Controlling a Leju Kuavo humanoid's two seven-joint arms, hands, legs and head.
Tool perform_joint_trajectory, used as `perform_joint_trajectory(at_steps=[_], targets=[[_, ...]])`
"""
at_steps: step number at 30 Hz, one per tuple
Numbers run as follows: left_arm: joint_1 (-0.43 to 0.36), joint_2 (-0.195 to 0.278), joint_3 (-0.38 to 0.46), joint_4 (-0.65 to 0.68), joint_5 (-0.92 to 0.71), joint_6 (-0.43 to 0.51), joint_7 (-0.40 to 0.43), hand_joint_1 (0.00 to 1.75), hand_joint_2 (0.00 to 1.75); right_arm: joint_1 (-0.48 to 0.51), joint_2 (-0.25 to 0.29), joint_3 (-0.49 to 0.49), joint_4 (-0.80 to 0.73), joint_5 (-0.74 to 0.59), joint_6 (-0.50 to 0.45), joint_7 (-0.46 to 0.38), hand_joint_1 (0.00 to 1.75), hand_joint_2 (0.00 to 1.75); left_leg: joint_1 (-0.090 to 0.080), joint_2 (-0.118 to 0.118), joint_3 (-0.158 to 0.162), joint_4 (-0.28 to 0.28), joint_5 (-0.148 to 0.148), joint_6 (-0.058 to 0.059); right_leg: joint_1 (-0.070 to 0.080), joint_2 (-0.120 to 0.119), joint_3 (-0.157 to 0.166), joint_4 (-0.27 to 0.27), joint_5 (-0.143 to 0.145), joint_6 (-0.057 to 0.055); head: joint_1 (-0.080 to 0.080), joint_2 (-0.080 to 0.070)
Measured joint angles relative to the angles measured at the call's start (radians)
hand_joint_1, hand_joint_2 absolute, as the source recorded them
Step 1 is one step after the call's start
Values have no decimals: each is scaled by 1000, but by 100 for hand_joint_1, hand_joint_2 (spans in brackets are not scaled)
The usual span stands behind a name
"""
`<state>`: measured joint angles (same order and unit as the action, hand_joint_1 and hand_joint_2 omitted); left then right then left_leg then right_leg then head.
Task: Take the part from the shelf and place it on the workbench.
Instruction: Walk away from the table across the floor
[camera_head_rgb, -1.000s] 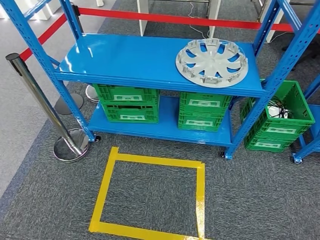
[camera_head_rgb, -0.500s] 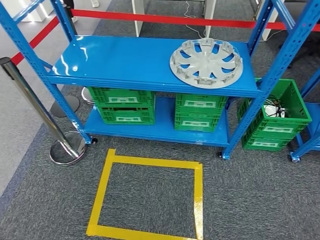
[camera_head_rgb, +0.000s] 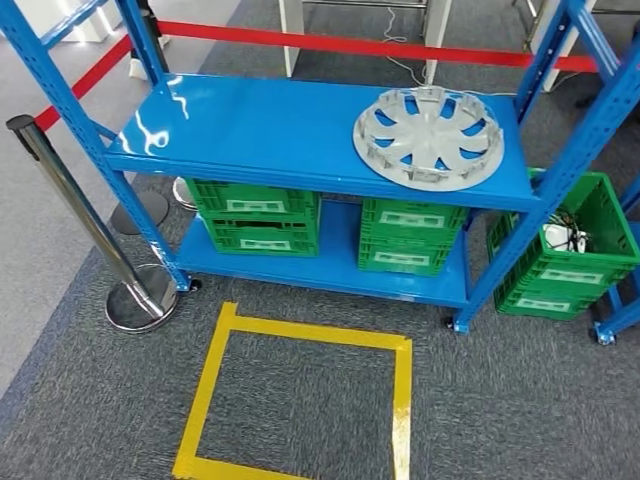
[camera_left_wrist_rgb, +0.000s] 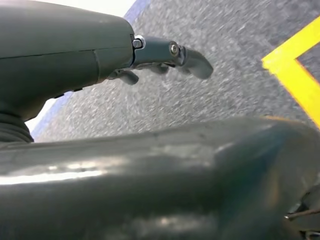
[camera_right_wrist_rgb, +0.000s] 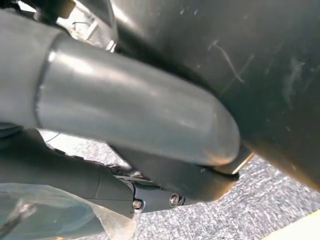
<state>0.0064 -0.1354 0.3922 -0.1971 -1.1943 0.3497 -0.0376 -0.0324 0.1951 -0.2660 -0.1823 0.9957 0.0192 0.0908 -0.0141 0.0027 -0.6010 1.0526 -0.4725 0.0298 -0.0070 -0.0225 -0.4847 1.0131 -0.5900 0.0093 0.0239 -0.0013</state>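
1. The left hand (camera_left_wrist_rgb: 113, 55) is seen in its wrist view hanging over grey carpet, with its fingers (camera_left_wrist_rgb: 188, 57) extended and slightly apart and nothing held.
2. The right hand (camera_right_wrist_rgb: 124, 120) is seen close up in its wrist view, also above the carpet; whether its fingers are apart or together cannot be told, and nothing is seen to be held.
3. Compared with half a second ago, the whole head view has shifted: the shelf (camera_head_rgb: 249, 125) and the part (camera_head_rgb: 429, 136) are set slightly further right and lower in the picture. This is judged to be camera motion from the robot's stepping, not a move of the things.
4. For the task, the approach is judged unfinished: the part, a silver wheel cover, lies flat and untouched on the right end of the upper shelf.
5. Yellow tape (camera_head_rgb: 302, 330) marks a rectangle on the floor in front of the shelf.
6. Stacked green crates (camera_head_rgb: 253, 215) stand on the lower shelf; their contents cannot be seen.
7. A further crate (camera_head_rgb: 596, 265) beside the shelf's right post is seen to hold white items and cables.
8. A post (camera_head_rgb: 83, 215) with red belts stands to the left.
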Motion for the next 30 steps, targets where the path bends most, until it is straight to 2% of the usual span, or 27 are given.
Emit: perform_joint_trajectory(at_steps=[2, 3, 4, 6, 7, 8, 9, 11, 12, 13, 14, 17, 19, 20, 21, 23, 24, 25, 26, 27, 28, 29, 30], targets=[[3, -1, 0, 0, -2, 0, 1, 0, 0, -1, -1, 0, -1, 1, 0, 1, 0, 0, 6, -4, 15, -25, -5, -1, 1, -1, 9, -5, -6, 10, 0, 0], [4, -1, 1, 0, -2, 0, 1, 0, 0, -1, -1, 0, -1, 1, 0, 1, 0, 0, 10, -5, 25, -37, -5, -1, 2, 4, 6, 7, -16, 14, 0, 0], [5, -1, 1, 0, -4, 0, 2, 0, 0, -2, -1, 0, -2, 1, 0, 0, 0, 0, 13, -6, 34, -47, -5, 1, 2, 11, -12, 43, -34, 18, 1, 0], [3, -3, 1, 0, -6, 0, 2, 0, 0, -5, -2, 0, -2, 1, 0, -2, 0, 0, 13, -7, 43, -51, -11, 6, 3, 20, -93, 173, -82, 24, 1, 0], [2, -4, 1, 0, -6, 0, 2, 0, 0, -7, -3, 0, -2, 1, 0, -4, 0, 0, 12, -7, 48, -51, -16, 7, 3, 21, -135, 235, -96, 26, 1, 0], [2, -5, 1, 0, -6, 0, 2, 0, 0, -9, -3, 0, -2, 1, 0, -4, 0, 0, 12, -8, 56, -51, -23, 8, 3, 22, -163, 267, -88, 27, 1, 0], [3, -5, 1, 0, -6, 0, 2, 0, 0, -11, -3, 0, -3, 0, 0, -5, 0, 0, 12, -9, 67, -50, -31, 7, 3, 22, -171, 261, -59, 29, 1, 0], [4, -6, 1, 0, -7, -1, 2, 0, 0, -12, -3, 0, -3, 1, 0, -3, 0, 0, 14, -14, 94, -50, -49, 3, 1, 22, -138, 153, 37, 30, 1, 0], [4, -6, 1, 0, -7, -1, 2, 0, 0, -11, -3, 0, -2, 1, 0, -1, 0, 0, 13, -17, 103, -50, -57, -1, 0, 24, -119, 101, 70, 30, 1, 0], [3, -6, 1, 0, -7, -1, 2, 0, 0, -9, -3, 0, -1, 2, 0, -1, 0, 0, 12, -19, 107, -46, -65, -6, -1, 27, -99, 56, 86, 29, 3, 0], [2, -6, 1, 0, -7, -1, 2, 0, 0, -8, -3, 0, 0, 2, 0, 0, 0, 0, 11, -21, 105, -43, -69, -11, -1, 30, -90, 38, 85, 24, 2, 0], [1, -5, 1, 1, -8, -1, 2, 0, 0, -7, -2, 0, 1, 2, 0, -1, 0, 0, 9, -22, 99, -37, -77, -19, 0, 33, -83, 27, 70, 3, -1, 0], [0, -5, 1, 1, -7, 0, 2, 0, 0, -7, -2, 0, 0, 3, 0, -1, 0, 0, 10, -18, 92, -10, -95, -28, -3, 28, -71, 21, 64, -8, -5, 0], [-2, -4, 1, 1, -8, 0, 2, 0, 0, -7, -1, 0, 0, 3, 0, 0, 0, 0, 11, -16, 70, 36, -115, -34, -5, 25, -62, 18, 59, -14, -8, 0], [-2, -4, 1, 1, -8, 0, 2, 0, 0, -6, -1, 0, 0, 4, 0, 1, 0, 0, 13, -14, 35, 102, -139, -39, -5, 22, -56, 17, 54, -19, -11, 0], [-1, -4, 1, 1, -8, -1, 2, 0, 0, -5, -1, 0, 0, 4, 0, 2, 0, 0, 17, -12, -50, 240, -177, -45, -4, 19, -45, 17, 44, -23, -12, 0], [1, -4, 1, 1, -8, -1, 2, 0, 0, -3, -1, 0, 0, 5, 0, 3, 0, 0, 18, -12, -78, 275, -174, -45, -4, 20, -39, 17, 39, -23, -13, 0], [3, -4, 1, 1, -8, -1, 2, 0, 0, -2, -1, 0, 0, 5, 0, 4, 0, 0, 18, -12, -88, 269, -145, -44, -4, 21, -30, 17, 32, -22, -13, 0], [4, -4, 1, 1, -9, -1, 2, 0, 0, -2, -1, 0, 0, 6, 0, 5, 0, 0, 17, -12, -81, 227, -100, -40, -4, 22, -18, 17, 25, -20, -13, 0], [4, -4, 1, 1, -9, -1, 2, 0, 0, -1, -1, 0, 0, 8, 0, 6, 0, 0, 16, -12, -62, 160, -49, -35, -4, 22, -8, 16, 17, -18, -13, 0], [4, -4, 1, 1, -9, -1, 2, 0, 0, -1, -1, 0, 0, 8, 0, 7, 0, 0, 13, -11, -41, 98, -11, -29, -3, 21, 0, 14, 9, -15, -12, 0], [4, -4, 1, 1, -9, -1, 2, 0, 0, -1, -1, 0, 0, 9, 0, 7, 0, 0, 10, -10, -22, 50, 8, -23, -3, 21, 4, 12, 3, -11, -12, 0], [3, -4, 1, 1, -9, -1, 2, 0, 0, -1, -1, 0, 0, 10, 0, 8, 0, 0, 6, -9, -11, 21, 8, -18, -2, 20, 4, 10, -2, -6, -12, 0]])
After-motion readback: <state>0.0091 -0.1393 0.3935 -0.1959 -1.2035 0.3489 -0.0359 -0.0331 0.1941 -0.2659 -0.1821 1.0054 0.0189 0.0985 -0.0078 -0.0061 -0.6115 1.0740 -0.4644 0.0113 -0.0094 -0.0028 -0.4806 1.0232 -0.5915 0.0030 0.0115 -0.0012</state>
